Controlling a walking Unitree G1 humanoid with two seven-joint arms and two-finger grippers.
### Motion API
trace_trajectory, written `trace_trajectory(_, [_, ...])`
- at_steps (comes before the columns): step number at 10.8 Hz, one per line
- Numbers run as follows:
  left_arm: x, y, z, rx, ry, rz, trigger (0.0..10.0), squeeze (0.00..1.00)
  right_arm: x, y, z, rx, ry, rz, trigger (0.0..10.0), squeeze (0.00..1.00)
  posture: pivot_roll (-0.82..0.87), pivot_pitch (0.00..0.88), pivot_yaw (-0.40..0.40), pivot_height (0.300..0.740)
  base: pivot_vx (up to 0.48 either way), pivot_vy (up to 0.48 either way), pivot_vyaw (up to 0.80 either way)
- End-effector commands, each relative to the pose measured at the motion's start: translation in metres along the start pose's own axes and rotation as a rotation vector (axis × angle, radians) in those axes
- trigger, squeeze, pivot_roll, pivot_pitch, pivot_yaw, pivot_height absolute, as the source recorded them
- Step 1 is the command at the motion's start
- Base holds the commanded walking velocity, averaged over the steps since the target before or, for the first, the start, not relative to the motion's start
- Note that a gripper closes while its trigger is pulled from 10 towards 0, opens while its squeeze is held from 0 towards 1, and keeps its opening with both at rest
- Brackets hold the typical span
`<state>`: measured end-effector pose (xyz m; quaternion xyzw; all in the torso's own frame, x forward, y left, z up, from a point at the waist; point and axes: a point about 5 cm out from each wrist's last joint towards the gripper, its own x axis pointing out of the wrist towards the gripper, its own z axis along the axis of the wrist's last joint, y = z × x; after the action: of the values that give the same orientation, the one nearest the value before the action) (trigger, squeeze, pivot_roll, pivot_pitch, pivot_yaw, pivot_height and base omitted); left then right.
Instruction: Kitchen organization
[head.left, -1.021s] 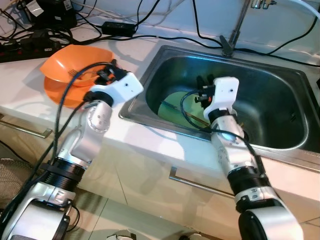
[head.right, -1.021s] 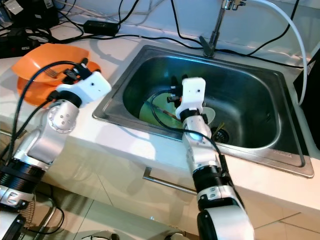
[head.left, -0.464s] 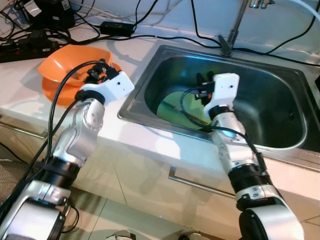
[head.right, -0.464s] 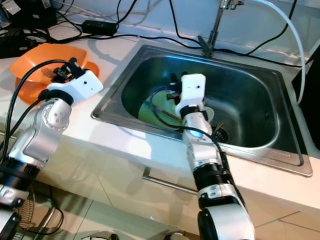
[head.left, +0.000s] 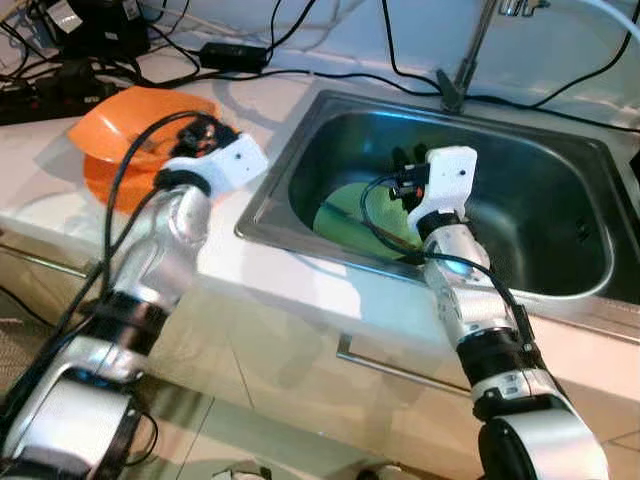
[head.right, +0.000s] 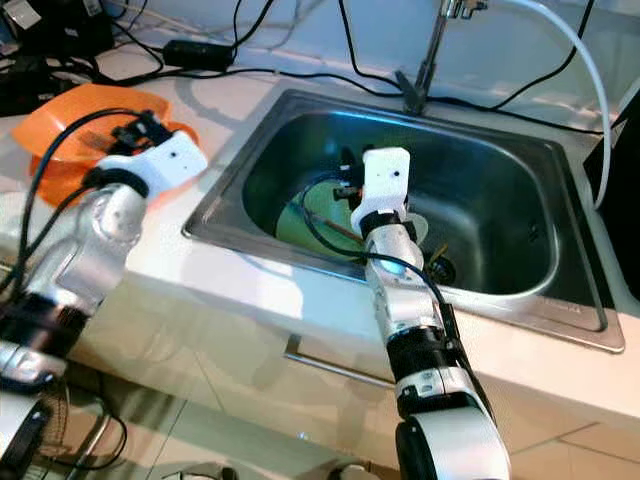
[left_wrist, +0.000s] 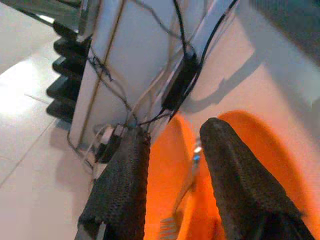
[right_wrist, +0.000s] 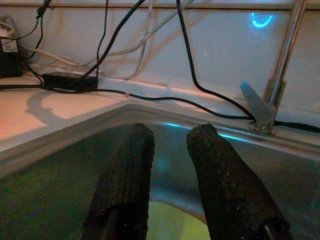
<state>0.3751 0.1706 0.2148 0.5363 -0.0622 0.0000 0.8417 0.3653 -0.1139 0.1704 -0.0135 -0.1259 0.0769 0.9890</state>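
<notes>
While no legible writing shows, left gripper (left_wrist: 170, 165) hovers over orange bowl (head.left: 120, 150), fingers apart; right gripper (right_wrist: 170, 150) over sink (head.right: 560, 300), above green plate (head.left: 350, 205), fingers apart.

Orange bowl (head.left: 120, 150), green plate (head.left: 360, 205), steel-grey sink (head.left: 560, 200).

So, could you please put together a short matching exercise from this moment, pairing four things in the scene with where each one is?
Things:
1. orange bowl
2. green plate
3. left gripper
4. right gripper

Places:
A. over the sink, above the plate
B. on the counter, left of the sink
C. lying on the sink floor
D. over the orange bowl

Pairs: 1-B, 2-C, 3-D, 4-A
</notes>
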Motion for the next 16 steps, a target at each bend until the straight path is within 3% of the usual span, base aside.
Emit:
trace_trajectory(1, [0.003,0.0,0.004,-0.017,-0.014,-0.022,10.0,0.0,0.001,-0.003,0.004,-0.006,-0.009,-0.011,10.0,0.0,0.08,0.054,-0.035,0.74,0.0,0.0,0.0])
trace_trajectory(3, [0.004,-0.006,0.005,-0.006,-0.025,-0.046,10.0,0.0,0.002,-0.002,0.004,-0.004,-0.009,-0.01,10.0,0.0,0.08,0.054,-0.036,0.74,0.0,0.0,0.0])
trace_trajectory(7, [0.018,0.006,0.006,0.032,-0.015,0.003,10.0,0.0,0.002,-0.002,0.004,-0.005,-0.008,-0.012,10.0,0.0,0.08,0.05,-0.035,0.74,0.0,0.0,0.0])
trace_trajectory(10, [0.024,0.004,0.007,0.047,-0.008,-0.014,10.0,0.0,0.002,-0.003,0.004,-0.004,-0.006,-0.017,10.0,0.0,0.08,0.048,-0.032,0.74,0.0,0.0,0.0])
trace_trajectory(15, [0.026,0.002,-0.004,0.053,0.053,-0.031,10.0,0.0,0.002,-0.003,0.003,-0.003,-0.002,-0.015,10.0,0.0,0.08,0.047,-0.035,0.74,0.0,0.0,0.0])
trace_trajectory(16, [0.026,0.003,-0.004,0.05,0.053,-0.028,4.7,0.0,0.002,-0.003,0.003,-0.002,-0.002,-0.015,10.0,0.0,0.08,0.047,-0.035,0.74,0.0,0.0,0.0])
